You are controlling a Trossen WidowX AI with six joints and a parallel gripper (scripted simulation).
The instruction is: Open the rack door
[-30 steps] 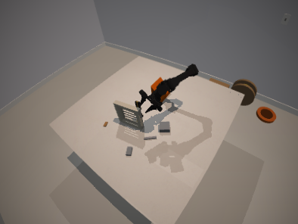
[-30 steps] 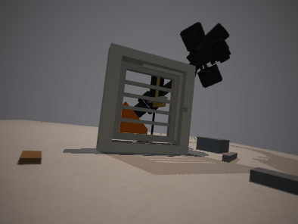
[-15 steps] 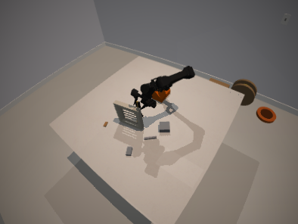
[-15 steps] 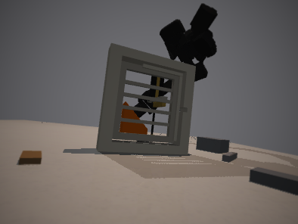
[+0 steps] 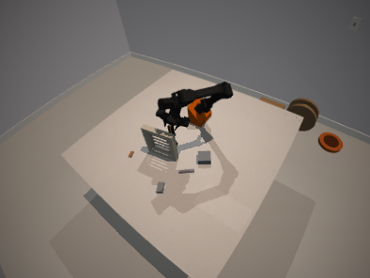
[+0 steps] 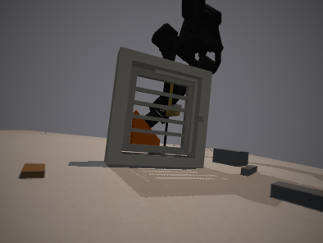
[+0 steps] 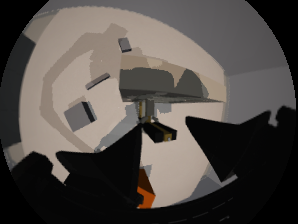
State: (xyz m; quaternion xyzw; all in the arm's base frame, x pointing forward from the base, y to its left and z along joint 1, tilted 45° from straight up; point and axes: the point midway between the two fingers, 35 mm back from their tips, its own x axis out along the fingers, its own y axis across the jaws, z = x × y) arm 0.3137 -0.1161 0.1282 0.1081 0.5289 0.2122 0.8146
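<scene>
The grey rack frame stands upright on the table. Its slatted door sits closed in the frame. The black and yellow upright handle is on the door's arm side; it shows through the slats in the exterior view. My gripper is open and points down above the handle. In the wrist view the handle lies between and beyond the two fingertips, with nothing gripped. The frame hides the fingertips in the exterior view.
A grey block, a thin grey bar and a small grey block lie on the table. A small orange block lies on the frame's other side. The orange arm base stands behind.
</scene>
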